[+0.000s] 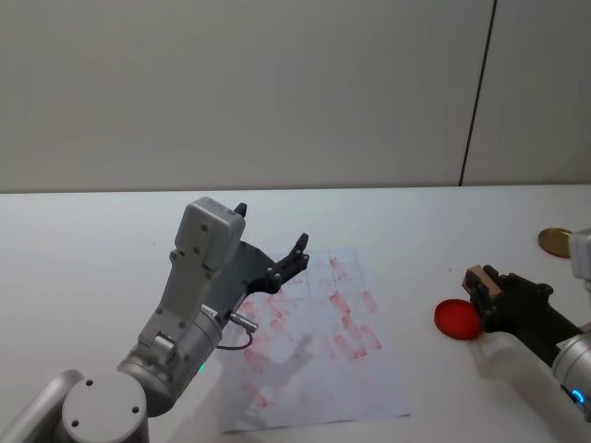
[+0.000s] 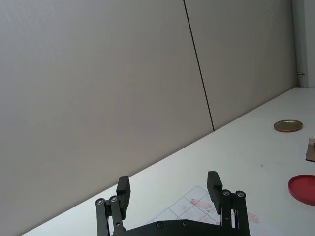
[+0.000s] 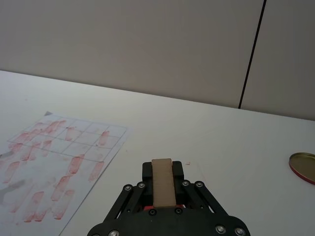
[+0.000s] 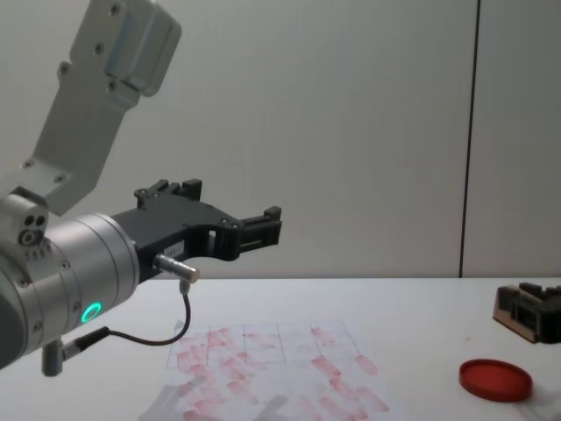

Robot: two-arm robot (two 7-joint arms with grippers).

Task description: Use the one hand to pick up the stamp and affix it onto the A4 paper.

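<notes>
Stamp [image 1: 480,282]: tan wooden block, clenched between the jaws of the right gripper [image 1: 484,293], raised off the table near the right edge, just above and beside the red ink pad [image 1: 459,319]; in the right wrist view the block [image 3: 163,181] stands pinched between the black fingers; not touching the paper.
A4 paper [image 1: 388,388]: white gridded sheet lying flat at table centre, covered in reddish-pink rectangular marks; well apart from the stamp, with bare table between.
Left gripper [image 1: 270,242]: black, jaws spread and empty, held in the air above the sheet's far left corner, its shadow falling on the marks; in the chest view it [image 4: 228,210] hangs clear of the table.
Ink pad: round, red, flat on the table to the right of the sheet.
Brass-coloured round lid [image 1: 555,242]: far right, beyond the pad.
Table [image 1: 83,231]: white.
Wall [image 1: 277,83]: grey panels with one dark vertical seam.
Writing: none legible on any item.
</notes>
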